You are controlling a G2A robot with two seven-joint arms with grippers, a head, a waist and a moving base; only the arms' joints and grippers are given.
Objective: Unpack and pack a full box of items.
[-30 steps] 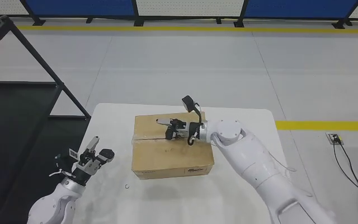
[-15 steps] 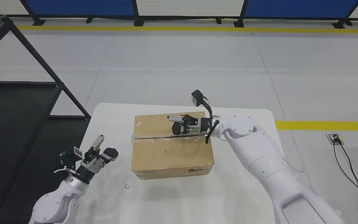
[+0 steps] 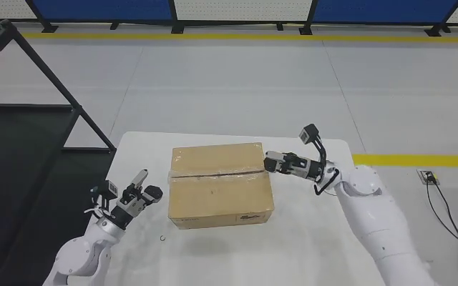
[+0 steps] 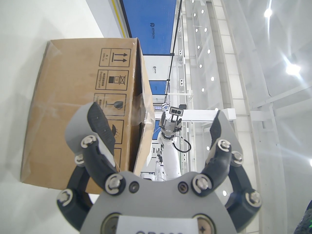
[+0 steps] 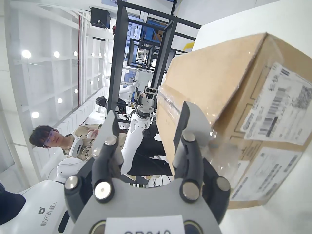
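A brown cardboard box (image 3: pixel 220 182) stands in the middle of the white table (image 3: pixel 308 243), its top flaps down and a taped seam running across the top. My right gripper (image 3: pixel 274 162) hovers open at the box's right top edge; its wrist view has the labelled end of the box (image 5: pixel 219 86) just beyond the right gripper (image 5: pixel 148 125). My left gripper (image 3: pixel 143 191) is open low over the table, a short way left of the box. In the left wrist view the left gripper (image 4: pixel 158 125) frames the printed side of the box (image 4: pixel 82 98).
A small dark ring-like bit (image 3: pixel 163 238) lies on the table in front of the box's left corner. A black metal frame (image 3: pixel 43 107) stands off the table's left side. Bare table stretches in front of the box and to its right.
My right gripper has pulled back from over the box's top seam to the box's right edge. The left arm has shifted a little closer to the box.
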